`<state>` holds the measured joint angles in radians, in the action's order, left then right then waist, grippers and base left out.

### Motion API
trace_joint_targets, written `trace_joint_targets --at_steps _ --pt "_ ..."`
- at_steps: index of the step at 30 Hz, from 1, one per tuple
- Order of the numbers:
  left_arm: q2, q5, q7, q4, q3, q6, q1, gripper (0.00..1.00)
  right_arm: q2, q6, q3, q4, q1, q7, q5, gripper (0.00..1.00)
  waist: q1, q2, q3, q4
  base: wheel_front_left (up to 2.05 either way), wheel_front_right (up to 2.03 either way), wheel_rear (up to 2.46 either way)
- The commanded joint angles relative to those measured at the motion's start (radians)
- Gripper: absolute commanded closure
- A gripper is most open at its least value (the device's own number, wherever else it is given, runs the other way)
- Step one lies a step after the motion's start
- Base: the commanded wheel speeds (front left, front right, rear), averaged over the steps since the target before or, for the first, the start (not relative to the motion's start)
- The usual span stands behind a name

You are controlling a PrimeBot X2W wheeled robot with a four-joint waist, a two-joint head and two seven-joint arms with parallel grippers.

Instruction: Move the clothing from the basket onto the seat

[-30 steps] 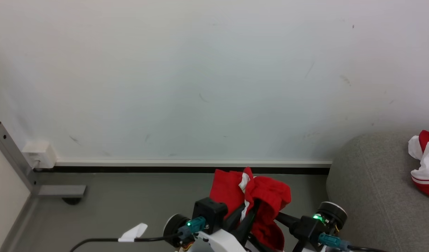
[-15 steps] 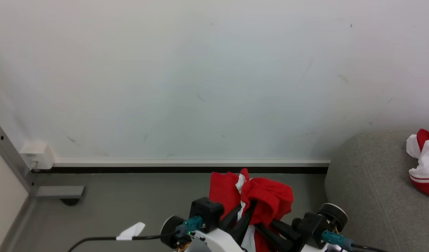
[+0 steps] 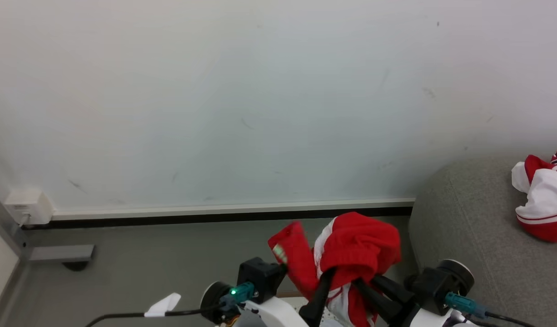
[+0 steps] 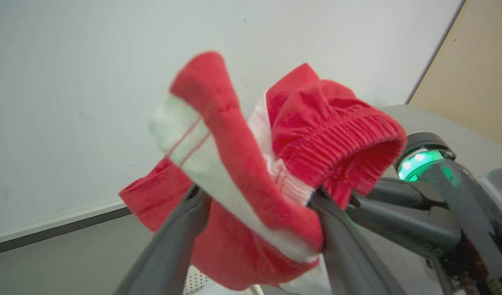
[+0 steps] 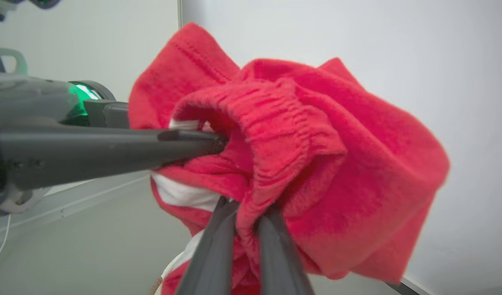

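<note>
The red shorts (image 3: 360, 240) hang in the air at 6 o'clock in the head view, the grey seat (image 3: 464, 236) at 4 o'clock. The right pincer (image 5: 247, 213) pinches a fold by the stretchy waistband (image 5: 275, 114). The left pincer (image 4: 257, 194) stands wide, cloth draped over it. The shorts look soft, light and floppy, so the thick waistband is the best hold. A pale tag (image 3: 280, 252) is too blurry to read.

A pale wall (image 3: 260, 91) is carrying faint scuff marks under even, soft light, and a white skirting board (image 3: 215, 210) with a dark strip below it is running along its foot. A grey floor (image 3: 146, 272) is lying beneath. At the left, a white socket box (image 3: 28, 206) is sitting beside a grey metal frame foot (image 3: 60, 253).
</note>
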<state>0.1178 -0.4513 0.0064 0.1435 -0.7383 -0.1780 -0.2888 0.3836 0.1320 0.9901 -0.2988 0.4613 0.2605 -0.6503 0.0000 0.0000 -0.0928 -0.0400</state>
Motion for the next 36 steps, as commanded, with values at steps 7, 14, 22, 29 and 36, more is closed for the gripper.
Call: trace_joint_targets --at_steps 7,14,22,29,36 --pt "0.019 0.003 -0.016 0.023 0.0 -0.003 0.007 0.0 0.042 -0.003 -0.065 0.019 -0.021 0.006 0.01 1.0 0.0 0.0 0.026 -0.081 0.0 0.0 0.0" --pt "0.02 0.0 -0.032 0.037 -0.001 -0.002 -0.003 0.0 0.086 -0.002 -0.14 0.033 -0.045 0.006 -0.001 1.0 0.0 0.0 0.049 -0.181 0.0 0.0 0.0" --pt "0.021 0.007 -0.046 0.045 -0.003 -0.006 -0.017 0.0 0.132 -0.002 -0.228 0.055 -0.078 0.005 0.016 1.0 0.0 0.0 0.062 -0.293 0.0 0.0 0.0" --pt "0.015 0.005 -0.052 0.046 -0.009 -0.003 -0.03 0.0 0.167 -0.002 -0.3 0.076 -0.121 0.005 0.027 1.0 0.0 0.0 0.069 -0.378 0.0 0.0 0.0" --pt "0.01 0.001 -0.049 0.032 -0.022 0.001 -0.038 0.0 0.184 -0.002 -0.356 0.095 -0.155 0.005 0.04 1.0 0.0 0.0 0.072 -0.429 0.0 0.0 0.0"
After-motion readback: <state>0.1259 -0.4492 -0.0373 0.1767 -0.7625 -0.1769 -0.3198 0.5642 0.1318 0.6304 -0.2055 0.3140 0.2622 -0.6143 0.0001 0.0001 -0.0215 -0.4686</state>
